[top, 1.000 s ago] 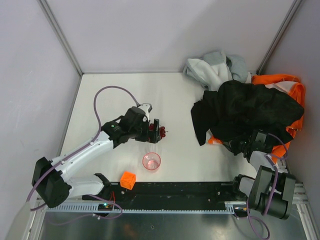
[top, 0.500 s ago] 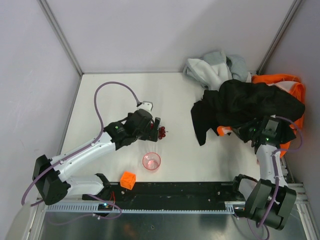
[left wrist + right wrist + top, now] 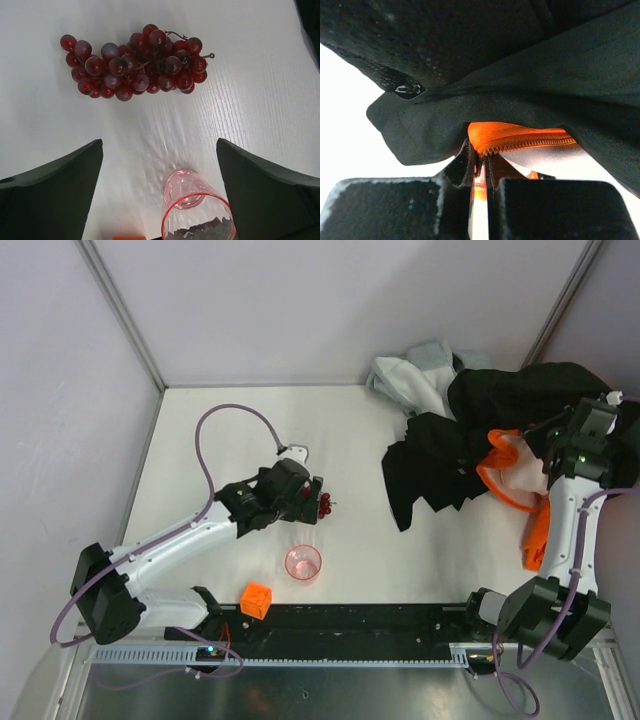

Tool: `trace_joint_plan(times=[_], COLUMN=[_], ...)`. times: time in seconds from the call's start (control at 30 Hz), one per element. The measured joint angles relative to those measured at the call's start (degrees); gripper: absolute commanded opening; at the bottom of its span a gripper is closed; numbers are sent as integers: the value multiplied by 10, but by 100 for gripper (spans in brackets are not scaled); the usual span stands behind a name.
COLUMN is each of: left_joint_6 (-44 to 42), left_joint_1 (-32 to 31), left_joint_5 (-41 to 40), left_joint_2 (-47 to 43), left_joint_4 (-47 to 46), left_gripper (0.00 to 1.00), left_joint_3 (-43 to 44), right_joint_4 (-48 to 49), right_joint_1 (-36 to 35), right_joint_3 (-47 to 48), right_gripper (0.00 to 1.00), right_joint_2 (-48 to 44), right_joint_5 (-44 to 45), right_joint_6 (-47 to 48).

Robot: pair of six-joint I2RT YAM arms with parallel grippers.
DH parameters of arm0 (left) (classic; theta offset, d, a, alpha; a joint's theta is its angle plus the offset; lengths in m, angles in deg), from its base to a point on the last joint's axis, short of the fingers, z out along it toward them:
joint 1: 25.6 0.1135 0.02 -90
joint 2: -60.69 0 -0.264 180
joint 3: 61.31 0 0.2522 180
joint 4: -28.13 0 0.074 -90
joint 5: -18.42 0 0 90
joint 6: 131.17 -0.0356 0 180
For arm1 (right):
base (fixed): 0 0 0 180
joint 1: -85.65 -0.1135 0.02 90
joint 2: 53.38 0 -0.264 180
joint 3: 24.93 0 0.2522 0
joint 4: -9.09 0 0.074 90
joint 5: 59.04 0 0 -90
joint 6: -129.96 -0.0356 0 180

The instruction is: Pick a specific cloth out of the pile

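The pile lies at the back right: a large black garment, a bright orange garment and pale grey-white pieces. My right gripper is raised over it, shut on the zippered edge of the orange garment, which hangs in a loop. The black garment lies behind and beneath the right gripper. The small black cloth is hidden; I cannot make it out. My left gripper hangs open at the middle left and holds nothing.
A bunch of dark red grapes lies just ahead of the left gripper. A pink see-through cup stands nearer the front. An orange cube sits by the black front rail. Walls close the back and sides.
My right gripper has risen and swung toward the back right, dragging the orange garment's edge out and lifting the black garment with it. The left arm has barely shifted.
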Motion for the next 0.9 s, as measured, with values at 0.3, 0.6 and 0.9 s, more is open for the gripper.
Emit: trace_joint_plan(times=[0.3,0.6,0.9], left_joint_6=[0,0,8], left_joint_1=[0,0,0], left_joint_5=[29,82,149], left_joint_2=[19,71,173], left_joint_4=[-18,-55,-91], left_gripper=[100,100,100], left_joint_3=[6,75,171], right_joint_4=[-46,-8,64], right_joint_1=[19,50,107], right_joint_3=[54,-29,-83], right_gripper=[0,0,0], right_joint_2=[116,230,276], right_joint_5=[53,33,-73], right_joint_6=[55,61,61])
